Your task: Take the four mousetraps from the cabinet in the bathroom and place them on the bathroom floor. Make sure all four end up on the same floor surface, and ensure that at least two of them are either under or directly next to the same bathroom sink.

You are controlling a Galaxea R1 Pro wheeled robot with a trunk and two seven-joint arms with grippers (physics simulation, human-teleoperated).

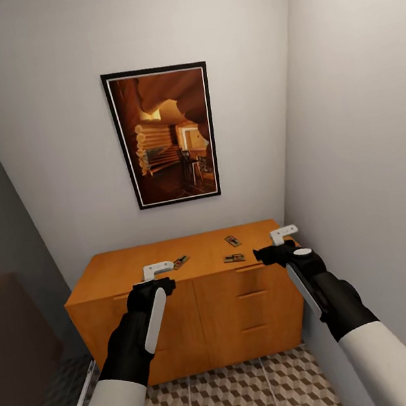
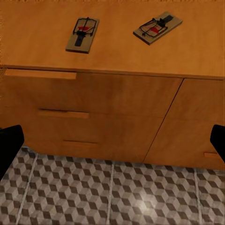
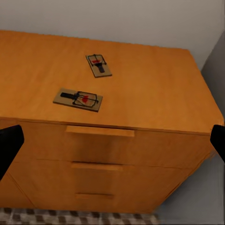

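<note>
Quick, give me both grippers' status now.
Left gripper: open, holding nothing, in front of the cabinet.
Right gripper: open, holding nothing, near the cabinet's right end; the mousetraps lie untouched on top.

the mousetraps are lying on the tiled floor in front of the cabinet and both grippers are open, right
Not quite. The mousetraps lie on top of the cabinet, not on the floor, as the right wrist view shows. Both the left gripper and right gripper are open and empty.
</note>
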